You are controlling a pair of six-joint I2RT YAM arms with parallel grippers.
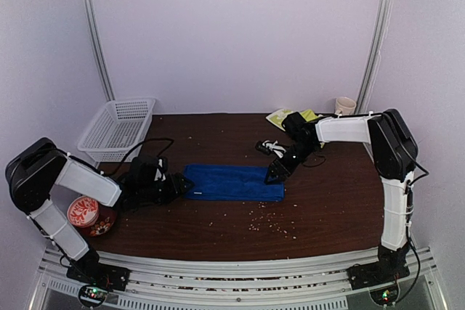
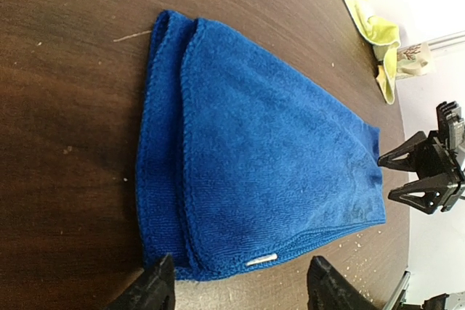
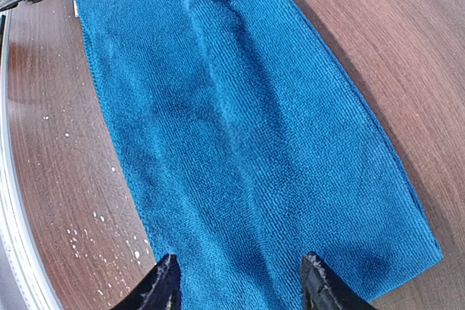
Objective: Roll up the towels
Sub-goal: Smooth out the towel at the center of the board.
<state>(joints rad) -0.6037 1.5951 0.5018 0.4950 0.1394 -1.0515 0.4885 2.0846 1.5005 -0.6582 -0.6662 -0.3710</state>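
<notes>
One blue towel (image 1: 234, 182) lies folded in a flat strip mid-bench (image 1: 218, 143). Left claw (image 2: 240, 263) at its 9 o'clock end and right claw (image 3: 240, 258) at 3 both gape, gripping nothing. Pinching only the top layer would likely skew the roll, and the right claw could block it. Crumbs (image 1: 265, 223) at 5 might get wrapped in. Green towel (image 1: 278, 117) lies at 1, basket (image 1: 98, 139) at 10.
</notes>
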